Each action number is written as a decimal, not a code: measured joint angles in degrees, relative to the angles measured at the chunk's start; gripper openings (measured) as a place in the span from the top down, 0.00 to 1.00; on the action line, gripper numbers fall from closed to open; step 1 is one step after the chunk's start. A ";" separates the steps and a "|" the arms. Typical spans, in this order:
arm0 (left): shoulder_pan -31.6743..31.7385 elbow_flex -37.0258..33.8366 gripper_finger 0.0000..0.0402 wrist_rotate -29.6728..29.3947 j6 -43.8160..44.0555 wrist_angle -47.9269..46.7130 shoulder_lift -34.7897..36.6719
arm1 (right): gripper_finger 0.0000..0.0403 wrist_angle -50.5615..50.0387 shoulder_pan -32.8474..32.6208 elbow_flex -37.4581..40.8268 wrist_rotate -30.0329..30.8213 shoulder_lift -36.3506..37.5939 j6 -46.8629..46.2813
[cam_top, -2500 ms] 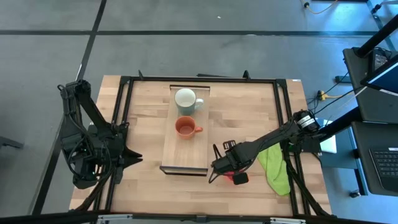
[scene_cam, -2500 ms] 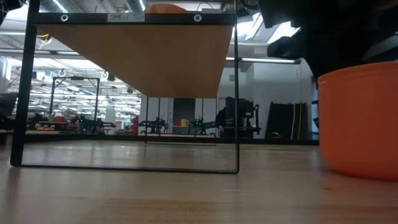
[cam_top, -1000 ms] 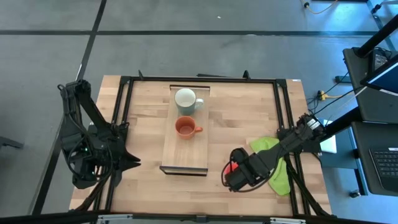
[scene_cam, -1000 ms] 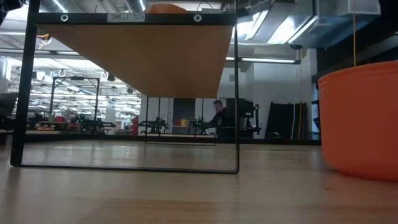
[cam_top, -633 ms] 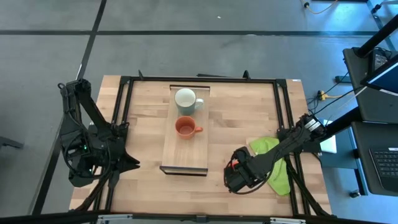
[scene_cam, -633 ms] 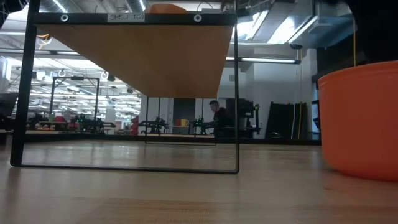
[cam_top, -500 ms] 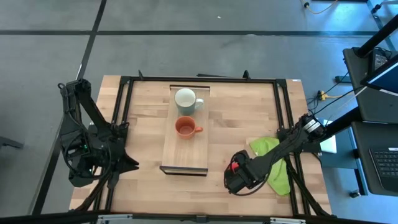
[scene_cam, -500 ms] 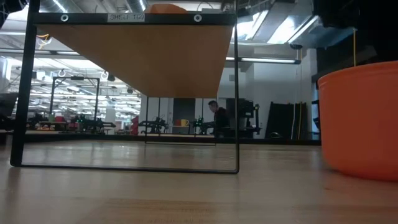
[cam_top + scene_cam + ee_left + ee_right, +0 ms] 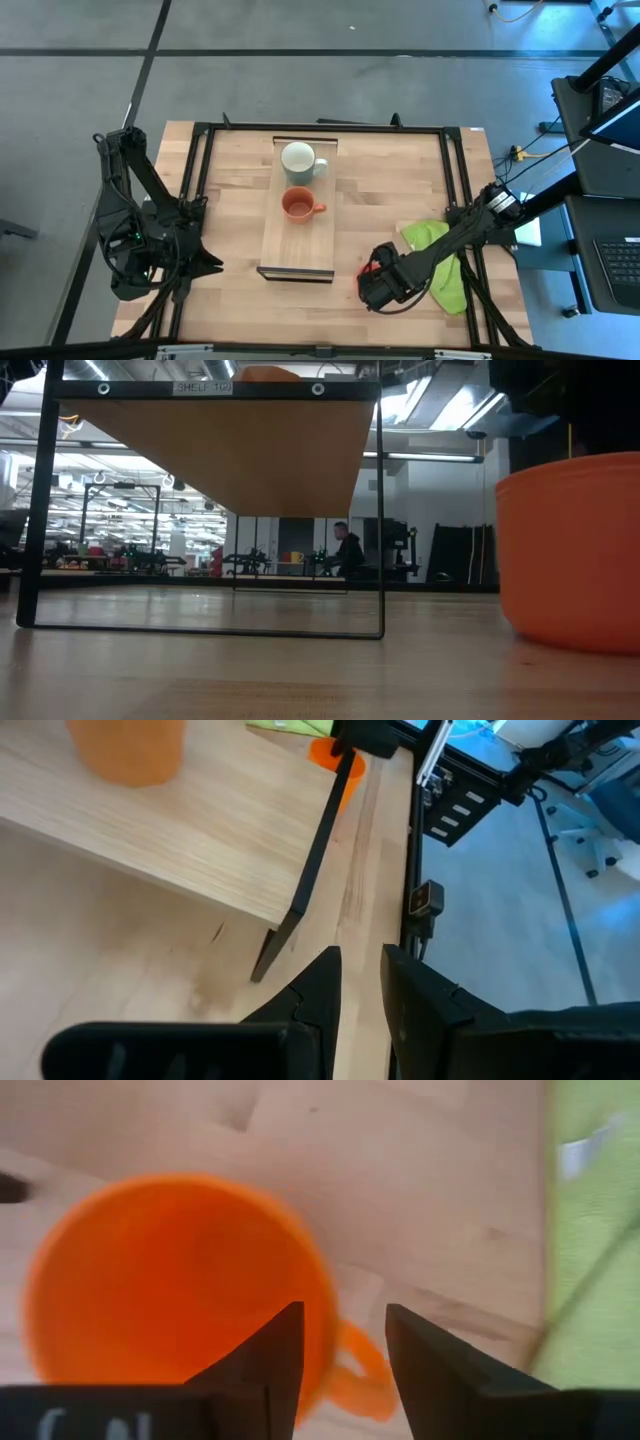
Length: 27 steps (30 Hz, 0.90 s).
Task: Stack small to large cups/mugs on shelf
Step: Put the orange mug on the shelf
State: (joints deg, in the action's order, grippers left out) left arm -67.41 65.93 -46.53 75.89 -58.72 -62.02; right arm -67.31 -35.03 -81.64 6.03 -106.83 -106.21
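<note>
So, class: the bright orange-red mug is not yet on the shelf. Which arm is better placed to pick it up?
Right. The right gripper hovers over the orange-red mug, fingers straddling its rim. The left gripper waits at the table's far side, beyond the shelf.

Right gripper (image 9: 340, 1342) over the orange-red mug (image 9: 170, 1290)

The mug stands open side up on the wooden tabletop (image 9: 420, 1190), seen from straight above — its round mouth fills much of the view, blurred. The two dark fingers (image 9: 262, 1365) are parted; one lies over the mug's rim, the other beside it, and the handle (image 9: 358, 1370) shows in the gap between them. A green cloth (image 9: 590, 1230) lies near the mug — apart from it.
</note>
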 joint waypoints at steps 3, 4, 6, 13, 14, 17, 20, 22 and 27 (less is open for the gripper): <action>-0.01 0.00 0.83 -0.74 0.03 -0.20 0.00 | 0.64 3.02 0.00 1.60 -0.03 -0.02 0.02; 0.01 0.00 0.83 -0.86 0.03 -0.20 0.00 | 0.64 3.32 0.00 2.00 -0.03 -0.02 0.04; 0.01 0.00 0.83 -0.89 0.08 -0.36 0.00 | 0.64 3.80 0.00 2.55 -0.03 -0.02 0.03; 1.27 0.00 0.83 -0.91 0.21 -0.54 0.00 | 0.79 3.02 0.04 2.72 -0.03 -0.02 1.53; 1.54 0.00 0.83 -0.93 0.19 -0.70 0.00 | 0.83 3.02 0.04 2.72 -0.03 -0.02 1.67; 2.26 0.00 0.83 -0.81 0.17 -0.88 0.00 | 0.95 2.86 0.04 2.72 -0.02 -0.02 2.33; 3.00 0.00 0.83 -0.58 0.03 -1.00 0.00 | 0.96 2.92 0.04 2.66 -0.13 0.05 2.95; 3.38 0.00 0.83 -0.54 0.03 -1.39 0.00 | 0.94 2.93 0.30 2.68 -0.64 0.12 3.01; 3.92 0.00 0.83 -0.49 0.03 -1.89 0.00 | 0.97 2.89 1.16 2.74 -0.99 3.00 3.31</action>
State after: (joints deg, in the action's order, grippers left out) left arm -63.49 65.93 -47.02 75.92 -60.61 -62.02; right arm -64.42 -33.86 -78.89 5.04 -103.83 -102.90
